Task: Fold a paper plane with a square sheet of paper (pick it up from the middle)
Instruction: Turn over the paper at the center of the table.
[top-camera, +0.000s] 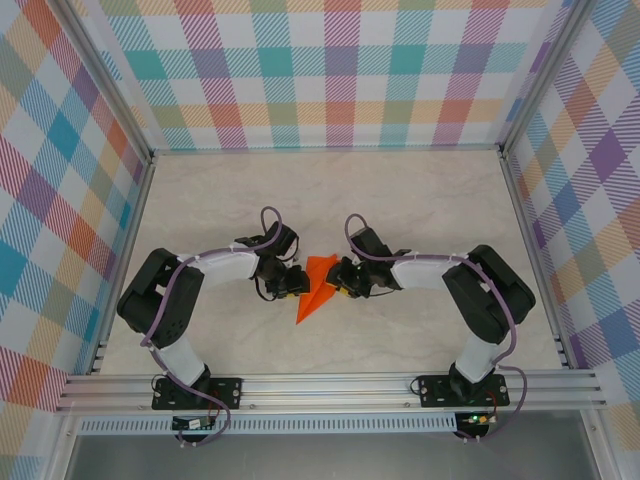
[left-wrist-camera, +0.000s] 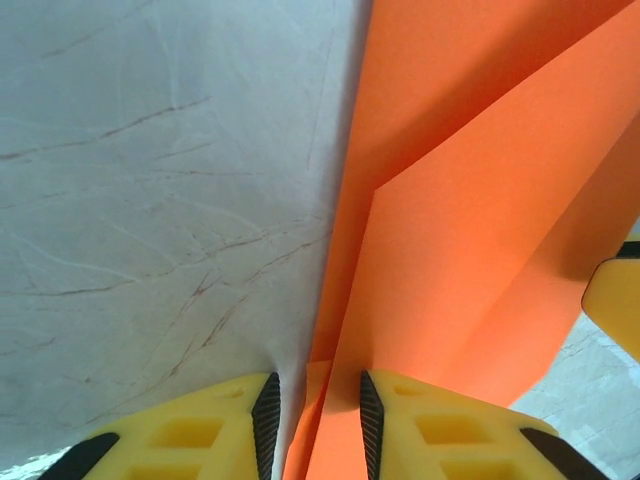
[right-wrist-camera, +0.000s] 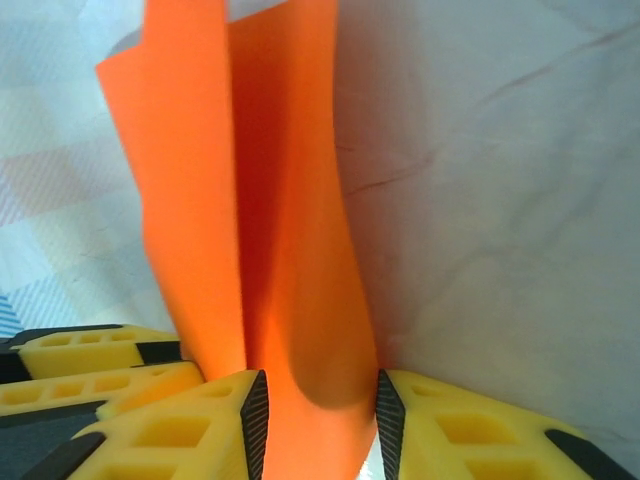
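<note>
Marbled table (top-camera: 400, 200), plaid walls (top-camera: 340, 70) — right fingers (right-wrist-camera: 180, 430) clamp paper plane (top-camera: 315, 295); left fingers (left-wrist-camera: 450, 430): grip unclear.

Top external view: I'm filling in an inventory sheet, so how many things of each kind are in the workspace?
orange paper plane: 1
Robot grippers: 2, the left gripper and the right gripper
Total: 3

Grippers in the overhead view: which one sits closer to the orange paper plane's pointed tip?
The left gripper. The tip of the paper plane slants toward that side, while the right gripper sits beside the wider part.
</note>
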